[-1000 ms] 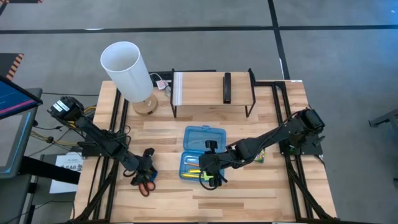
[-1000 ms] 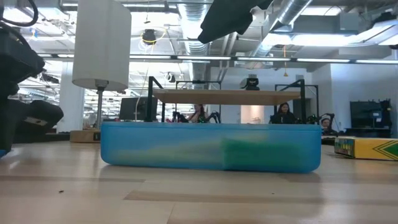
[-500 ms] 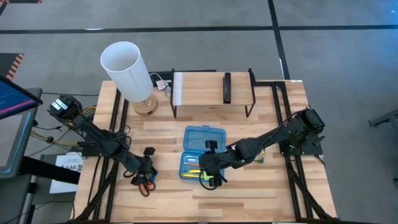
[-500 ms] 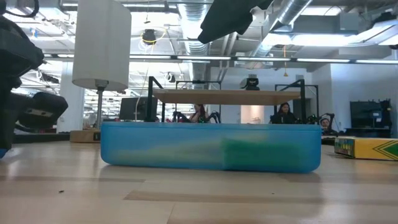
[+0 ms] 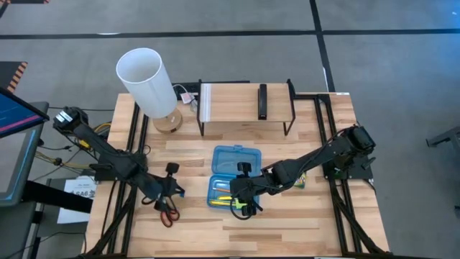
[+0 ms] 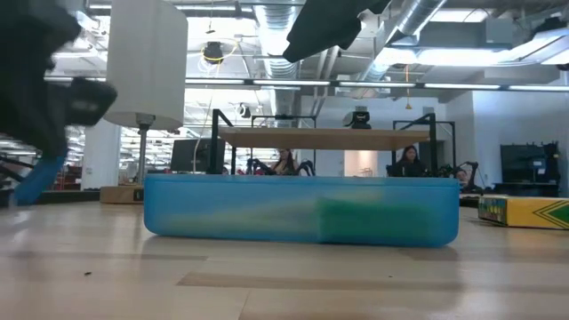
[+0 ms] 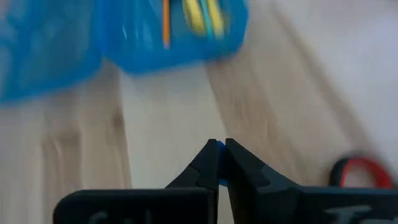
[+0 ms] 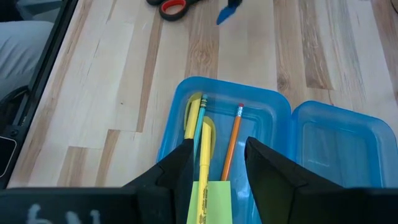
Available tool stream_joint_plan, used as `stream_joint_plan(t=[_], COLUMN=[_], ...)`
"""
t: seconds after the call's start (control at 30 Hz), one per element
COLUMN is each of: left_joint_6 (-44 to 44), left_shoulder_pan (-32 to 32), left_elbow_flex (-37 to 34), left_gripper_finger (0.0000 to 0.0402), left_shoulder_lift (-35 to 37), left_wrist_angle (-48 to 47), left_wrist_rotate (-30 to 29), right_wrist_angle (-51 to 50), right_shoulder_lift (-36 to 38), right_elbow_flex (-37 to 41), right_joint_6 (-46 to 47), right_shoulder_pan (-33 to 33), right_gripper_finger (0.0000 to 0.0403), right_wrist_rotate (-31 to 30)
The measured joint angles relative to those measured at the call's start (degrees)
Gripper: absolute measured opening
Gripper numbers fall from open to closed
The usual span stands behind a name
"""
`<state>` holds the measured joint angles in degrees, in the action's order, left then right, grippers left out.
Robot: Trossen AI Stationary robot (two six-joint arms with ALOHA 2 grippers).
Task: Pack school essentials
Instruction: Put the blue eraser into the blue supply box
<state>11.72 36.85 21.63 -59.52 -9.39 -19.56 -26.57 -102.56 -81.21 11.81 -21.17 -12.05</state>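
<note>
My left gripper (image 5: pixel 172 188) is shut on a small blue eraser (image 6: pixel 40 178) above the table's left part, just beyond the red-handled scissors (image 5: pixel 167 212), which lie flat. My right gripper (image 8: pixel 217 158) hovers open over the blue translucent case (image 5: pixel 228 193). The case's tray holds yellow pencils (image 8: pixel 202 124), an orange pencil (image 8: pixel 233 143) and a green sticky-note pad (image 8: pixel 208 202). Its lid (image 5: pixel 236 160) lies open on the far side. The crayon box (image 6: pixel 524 212) lies on the table right of the case. My left gripper pinches the eraser between its two fingertips; only a sliver of blue (image 7: pixel 219 147) shows between them. The fingers slant down toward the table. The eraser's free end (image 8: pixel 229 14) sticks out below the fingers, tilted and lifted clear of the table.
A lamp with a white shade (image 5: pixel 147 79) stands at the far left. A low wooden shelf on a black frame (image 5: pixel 244 104) with a black bar (image 5: pixel 263 101) on it lines the far edge. Bare wood lies between the scissors and the case.
My left gripper has risen from the table beside the scissors and drawn a little toward the far edge. The blue eraser, low at the table a second ago, now hangs clear in the air. The scissors have stayed put.
</note>
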Motion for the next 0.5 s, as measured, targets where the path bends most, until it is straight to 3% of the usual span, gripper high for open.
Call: stream_joint_plan(t=[0.27,0.5], left_joint_6=[-7.24,-13.02], left_shoulder_pan=[-2.58,-8.19], left_elbow_flex=[5.01,5.59], left_gripper_finger=[0.0001,0.0000], left_shoulder_lift=[1.70,-3.79], left_wrist_angle=[6.10,20.58], left_wrist_rotate=[-1.02,6.02], right_wrist_angle=[-0.10,-3.16], right_shoulder_lift=[0.00,0.58], right_elbow_flex=[0.00,0.04], right_joint_6=[-0.30,0.11], right_shoulder_pan=[0.04,0.26], right_gripper_finger=[0.0161,0.0157], right_wrist_rotate=[0.00,-0.04])
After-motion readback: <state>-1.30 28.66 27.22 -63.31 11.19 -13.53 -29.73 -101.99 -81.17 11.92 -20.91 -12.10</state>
